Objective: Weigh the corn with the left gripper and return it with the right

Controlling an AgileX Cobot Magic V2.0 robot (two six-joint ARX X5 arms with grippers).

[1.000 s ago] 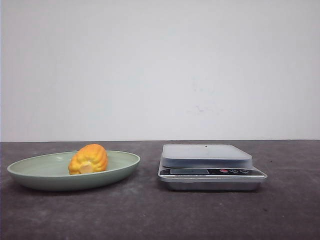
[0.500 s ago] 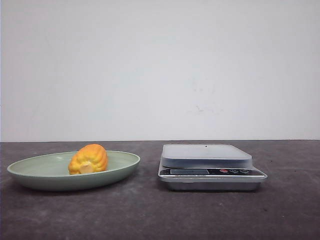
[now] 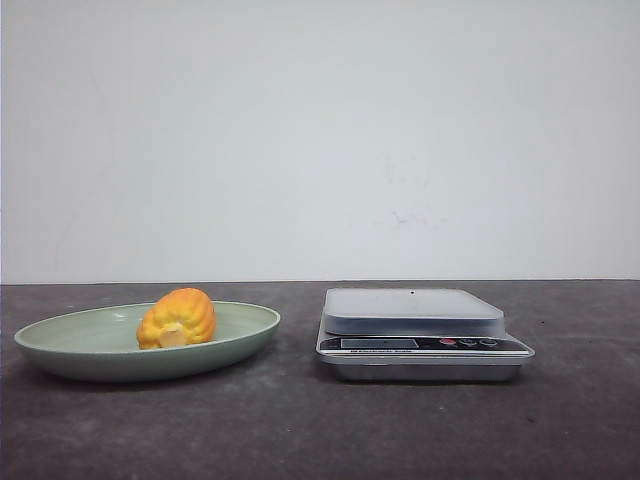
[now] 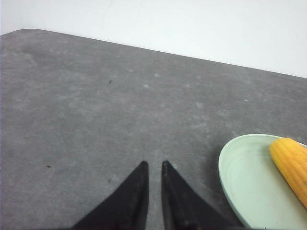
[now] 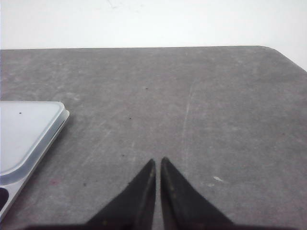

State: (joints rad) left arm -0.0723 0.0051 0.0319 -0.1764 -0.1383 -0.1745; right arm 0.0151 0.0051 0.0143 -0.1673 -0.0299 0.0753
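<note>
The corn point(image 3: 177, 318), a short yellow-orange cob with its pale cut end facing me, lies in a pale green plate point(image 3: 60, 350) on the left of the table. A silver kitchen scale point(image 3: 412, 310) with an empty platform stands to the right of the plate. No arm shows in the front view. In the left wrist view my left gripper point(image 4: 154, 164) is shut and empty over bare table, with the plate point(image 4: 240, 177) and the corn point(image 4: 292, 165) off to one side. My right gripper point(image 5: 158, 160) is shut and empty, beside the scale point(image 5: 24, 129).
The table top is dark grey, with a white wall behind it. The table's far rounded corners show in both wrist views. The scale's display and buttons face the front.
</note>
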